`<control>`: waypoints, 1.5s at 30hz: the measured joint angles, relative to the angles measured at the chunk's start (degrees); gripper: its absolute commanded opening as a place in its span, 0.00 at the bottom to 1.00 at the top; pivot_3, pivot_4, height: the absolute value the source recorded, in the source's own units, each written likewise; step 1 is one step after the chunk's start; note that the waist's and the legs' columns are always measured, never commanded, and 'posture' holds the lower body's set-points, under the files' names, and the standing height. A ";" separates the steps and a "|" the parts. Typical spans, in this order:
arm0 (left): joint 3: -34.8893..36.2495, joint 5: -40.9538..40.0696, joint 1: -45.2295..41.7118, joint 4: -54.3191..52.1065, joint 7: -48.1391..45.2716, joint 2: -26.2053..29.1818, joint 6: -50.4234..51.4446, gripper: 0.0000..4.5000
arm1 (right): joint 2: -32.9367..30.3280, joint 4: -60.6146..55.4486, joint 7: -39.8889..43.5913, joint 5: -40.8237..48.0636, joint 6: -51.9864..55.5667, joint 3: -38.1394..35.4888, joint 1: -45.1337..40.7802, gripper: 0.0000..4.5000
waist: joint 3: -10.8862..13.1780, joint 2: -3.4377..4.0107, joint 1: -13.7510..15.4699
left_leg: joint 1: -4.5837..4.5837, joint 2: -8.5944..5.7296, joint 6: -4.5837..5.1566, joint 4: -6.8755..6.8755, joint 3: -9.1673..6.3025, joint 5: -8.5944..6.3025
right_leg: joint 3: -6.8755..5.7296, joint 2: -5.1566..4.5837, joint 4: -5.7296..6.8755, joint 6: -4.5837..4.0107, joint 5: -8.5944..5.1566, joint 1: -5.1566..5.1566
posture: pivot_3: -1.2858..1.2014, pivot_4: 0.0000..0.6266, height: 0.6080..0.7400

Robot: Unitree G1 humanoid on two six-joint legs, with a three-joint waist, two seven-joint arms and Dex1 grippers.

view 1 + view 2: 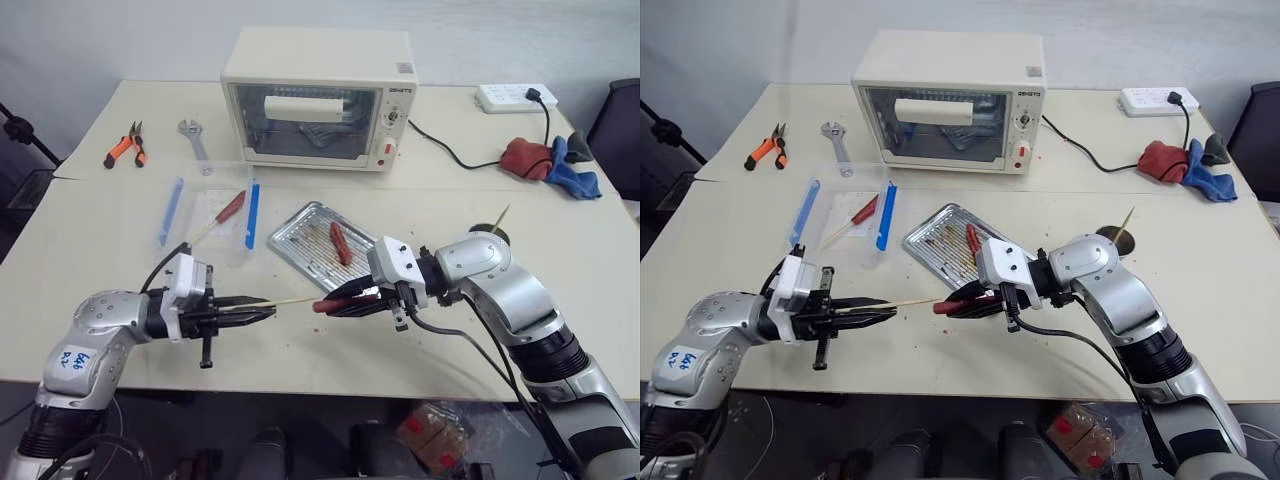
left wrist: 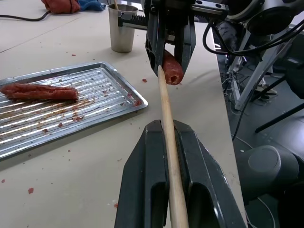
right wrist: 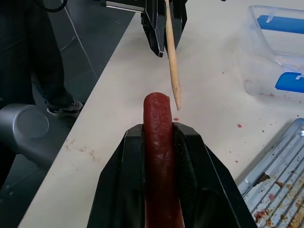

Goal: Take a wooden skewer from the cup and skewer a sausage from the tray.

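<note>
Aligning tip to end | left gripper (image 1: 262, 312) clamped on thin pale wooden skewer (image 1: 292, 301), lower centre, pointing right | right gripper (image 1: 335, 301) clamped round glossy reddish-brown sausage (image 1: 328, 304), axis roughly in line, tip just beside its blunt end | second sausage (image 1: 341, 243) on ribbed silver tray (image 1: 300, 222).

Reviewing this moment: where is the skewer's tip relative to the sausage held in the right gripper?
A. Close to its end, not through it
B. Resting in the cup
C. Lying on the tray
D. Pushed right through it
A. The wooden skewer, clamped in the left gripper, has its tip beside the end of the sausage that the right gripper holds.
</note>
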 measured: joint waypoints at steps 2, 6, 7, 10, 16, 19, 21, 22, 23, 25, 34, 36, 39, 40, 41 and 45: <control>0.01 0.08 0.01 0.00 0.00 0.06 0.06 0.00 | -0.01 0.04 0.03 0.00 -0.04 0.00 0.00 0.18 | 0.00 0.00 0.00 | 0.00 0.00 0.00 0.00 0.00 0.00 | 0.00 0.00 0.00 0.00 0.00 0.00 | 0.52 0.24 1.00; 0.21 0.10 0.17 0.00 -0.09 0.66 0.17 0.00 | -1.54 0.70 0.88 0.01 -0.49 -0.26 0.09 0.18 | 0.00 0.00 0.04 | 0.00 -0.01 0.00 0.01 0.00 0.00 | 0.00 -0.01 0.00 0.00 0.00 0.01 | 0.52 0.24 1.00; 0.29 0.10 0.29 0.00 -0.12 0.85 0.18 0.00 | -1.87 0.97 0.99 0.01 -0.65 -0.38 0.10 0.18 | 0.00 0.00 0.05 | 0.00 -0.01 0.00 0.01 0.00 0.00 | 0.00 -0.01 0.00 0.00 0.00 0.01 | 0.52 0.24 1.00; 0.52 0.10 0.53 0.00 -0.15 1.26 0.30 0.00 | -2.30 2.18 1.32 0.01 -1.39 -0.61 0.27 0.18 | 0.00 0.00 0.01 | 0.00 -0.01 0.00 0.00 0.00 0.00 | 0.00 0.00 0.00 0.00 0.00 0.00 | 0.52 0.24 1.00; 0.50 0.10 0.53 -0.01 0.04 1.26 0.73 0.00 | -2.28 2.66 1.42 0.01 -1.47 -0.61 0.38 0.18 | 0.00 0.00 0.05 | 0.00 -0.01 0.00 0.02 0.00 0.00 | -0.01 0.00 0.01 0.00 0.00 0.01 | 0.52 0.24 1.00; 0.10 0.18 0.53 -0.02 0.13 1.25 0.75 0.00 | -1.70 2.67 1.26 0.01 -1.47 -0.61 0.35 0.18 | 0.00 0.00 0.03 | 0.00 -0.01 0.00 0.02 0.00 0.00 | 0.00 0.00 0.02 0.00 0.00 0.00 | 0.52 0.24 1.00; -0.07 0.19 0.53 -0.02 0.14 1.20 0.77 0.00 | -1.45 2.73 1.13 0.01 -1.47 -0.61 0.20 0.18 | 0.00 0.00 0.03 | 0.00 0.00 0.00 0.02 0.00 0.00 | -0.01 0.00 0.02 0.00 0.00 0.00 | 0.52 0.24 1.00; -0.08 0.20 0.53 -0.03 0.17 1.20 0.78 0.00 | -1.32 2.76 1.08 0.01 -1.47 -0.61 0.00 0.18 | 0.00 0.00 0.03 | 0.00 -0.01 0.00 0.02 0.00 0.00 | 0.00 0.00 0.02 0.00 0.00 0.00 | 0.52 0.24 1.00; -0.09 0.20 0.51 -0.03 0.21 1.20 0.78 0.00 | -1.22 2.77 1.06 0.01 -1.47 -0.61 -0.22 0.18 | 0.00 0.00 0.03 | 0.00 -0.01 0.00 0.02 0.00 0.00 | -0.01 0.00 0.02 0.00 0.00 0.00 | 0.52 0.24 1.00; -0.24 0.21 0.33 -0.03 0.34 1.17 0.83 0.00 | -0.97 2.83 1.02 0.01 -1.46 -0.61 -0.52 0.18 | 0.00 0.00 0.05 | 0.00 -0.01 0.00 0.03 -0.01 0.00 | -0.01 0.00 0.02 0.00 0.00 0.00 | 0.52 0.24 1.00; -0.62 0.51 -0.34 -0.01 0.59 1.11 1.27 0.00 | -0.47 3.56 1.00 -0.22 -1.44 -0.54 -0.67 0.18 | 0.00 0.00 0.02 | 0.00 -0.01 0.00 0.04 -0.01 0.00 | -0.01 0.01 0.05 0.00 0.00 0.00 | 0.52 0.24 1.00; -0.68 0.51 -0.35 -0.01 0.63 1.10 1.34 0.00 | -0.37 3.65 1.00 -0.52 -1.44 -0.51 -0.67 0.18 | 0.00 0.00 0.03 | 0.00 -0.01 0.00 0.05 -0.01 0.00 | -0.01 0.00 0.06 0.00 0.00 0.00 | 0.52 0.24 1.00; -0.76 0.51 -0.39 -0.01 0.70 1.10 1.67 0.00 | -0.26 4.05 1.12 -0.67 -1.48 -0.50 -0.67 0.18 | 0.00 0.00 0.04 | 0.00 -0.01 0.00 0.05 -0.01 0.00 | -0.01 0.00 0.06 0.00 0.00 0.00 | 0.52 0.24 1.00; -0.84 0.50 -0.45 -0.03 0.68 1.10 1.76 0.00 | -0.25 4.24 1.14 -0.73 -1.50 -0.49 -0.67 0.18 | 0.00 0.00 0.04 | 0.00 -0.01 0.00 0.06 -0.01 0.00 | -0.01 0.00 0.06 0.00 0.00 0.00 | 0.52 0.24 1.00; -1.05 0.49 -0.59 -0.04 0.67 1.10 1.83 0.00 | -0.25 4.68 1.24 -0.84 -1.68 -0.49 -0.67 0.18 | 0.00 0.00 0.04 | 0.00 -0.01 0.00 0.06 -0.01 0.00 | -0.01 0.00 0.06 0.00 0.00 0.01 | 0.52 0.24 1.00; -1.13 0.47 -0.60 -0.11 0.60 1.10 1.99 0.00 | -0.32 5.57 2.02 -1.32 -2.77 -0.49 -0.67 0.18 | 0.00 0.00 0.02 | 0.00 -0.01 0.00 0.06 0.00 0.00 | -0.01 0.01 0.07 0.00 0.00 0.01 | 0.52 0.24 1.00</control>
